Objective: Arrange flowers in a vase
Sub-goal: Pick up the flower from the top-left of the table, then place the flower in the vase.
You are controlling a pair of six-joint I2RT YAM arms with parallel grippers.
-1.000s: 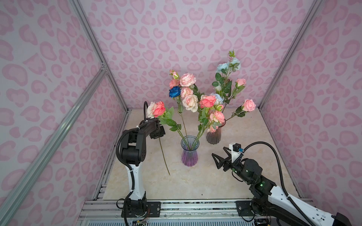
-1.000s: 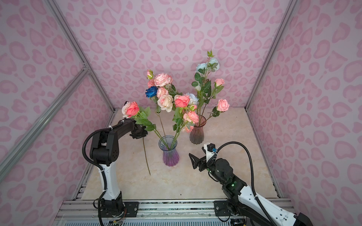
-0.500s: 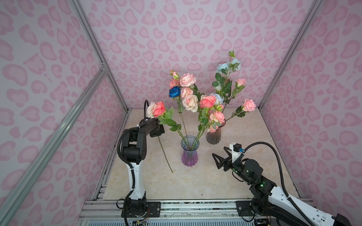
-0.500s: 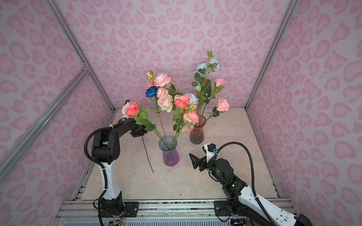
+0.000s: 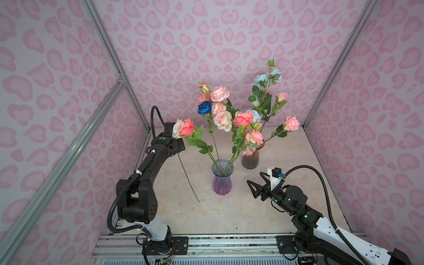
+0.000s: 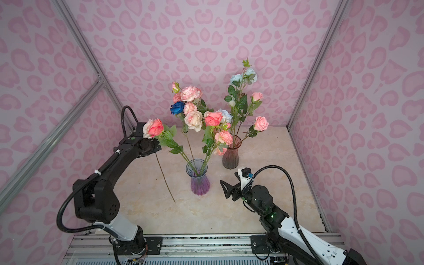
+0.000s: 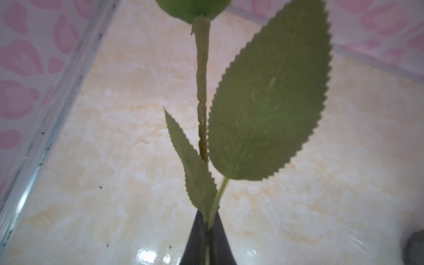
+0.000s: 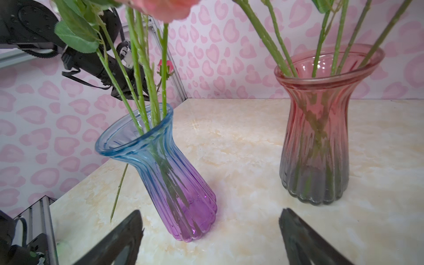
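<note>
My left gripper (image 7: 207, 221) is shut on the green stem of a deep pink rose (image 5: 184, 127), with two leaves (image 7: 270, 96) just past the jaws. That stem hangs down, and its tip (image 5: 197, 201) is near the table, left of the blue-to-purple vase (image 5: 221, 181) (image 8: 160, 174). This vase holds several flowers (image 5: 223, 120). A pink-to-grey vase (image 5: 251, 158) (image 8: 316, 137) behind it holds several more flowers (image 5: 267, 78). My right gripper (image 5: 254, 177) (image 8: 210, 212) stands open and empty, low and to the right of the purple vase.
Pink-patterned walls with aluminium posts (image 5: 119, 80) close in the marble-look table (image 5: 241, 213) on three sides. A metal rail (image 5: 206, 243) runs along the front edge. The left arm's cable (image 5: 156, 112) loops up behind its wrist.
My left gripper's jaws have stayed closed on the rose stem. The left arm's elbow has risen and moved toward the front. The vases and the right arm have stayed put.
</note>
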